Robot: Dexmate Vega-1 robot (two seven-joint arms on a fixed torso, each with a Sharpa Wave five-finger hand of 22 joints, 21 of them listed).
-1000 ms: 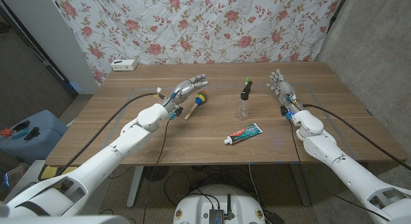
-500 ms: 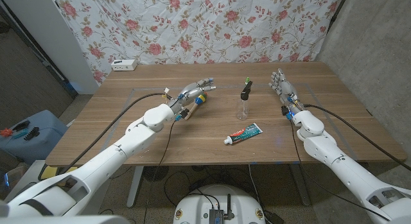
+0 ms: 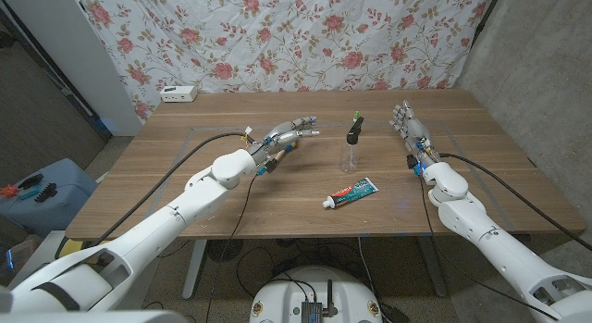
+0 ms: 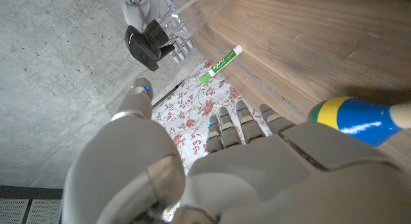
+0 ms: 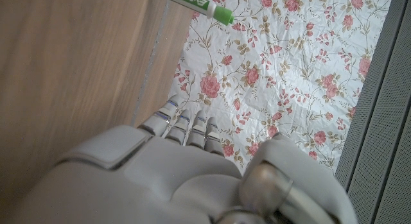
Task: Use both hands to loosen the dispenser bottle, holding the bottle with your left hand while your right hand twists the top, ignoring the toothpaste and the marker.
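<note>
The fingers (image 3: pixel 303 129) of the left hand (image 3: pixel 289 136) were spread wide and held nothing, reaching across the desk (image 3: pixel 185 184) toward the dispenser bottle (image 3: pixel 350 145). Over the last second this hand had travelled rightward from above the maraca (image 3: pixel 270 157), whose handle now showed under its wrist, and had closed about half the gap to the bottle, though it was still apart from it. I judged this to be the approach for the holding grasp: nothing was gripped yet, and no twisting could sensibly start until the bottle was steadied.

The bottle stood upright near the desk's middle, clear-bodied with a black pump top, between the two hands. The toothpaste (image 3: pixel 351 193) lay on the desk in front of it, and the marker (image 3: pixel 356 116) stood beyond it.

The right hand (image 3: pixel 408 129) had not moved; it stood right of the bottle with its fingers held straight and close together, gripping nothing.

The left wrist view showed what the head view hid: the maraca's blue, yellow and green head (image 4: pixel 352 119) just beside the left hand (image 4: pixel 212 172), and the bottle's black top (image 4: pixel 149 45) ahead of the fingertips. The right wrist view showed the marker's green cap (image 5: pixel 221 15) beyond the right hand (image 5: pixel 173 172), but not the bottle.
</note>
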